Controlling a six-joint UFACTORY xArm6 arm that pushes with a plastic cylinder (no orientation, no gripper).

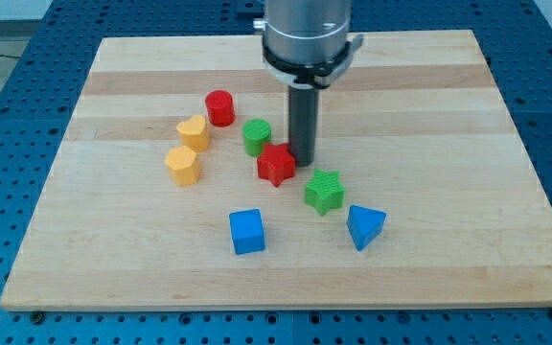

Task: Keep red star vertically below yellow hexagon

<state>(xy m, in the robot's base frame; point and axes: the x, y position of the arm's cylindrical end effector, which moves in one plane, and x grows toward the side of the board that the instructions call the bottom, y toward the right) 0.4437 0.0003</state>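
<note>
The red star [276, 165] lies near the board's middle. My tip [302, 160] stands right against the star's right side, touching or nearly touching it. The yellow hexagon [182, 165] lies well to the star's left, at about the same height in the view. A yellow heart-shaped block [193, 131] sits just above the hexagon.
A red cylinder [220, 107] and a green cylinder [257, 136] lie above and left of the star. A green star-like block [325, 192] lies to its lower right. A blue cube [247, 231] and a blue triangle [364, 226] lie near the bottom of the wooden board [448, 115].
</note>
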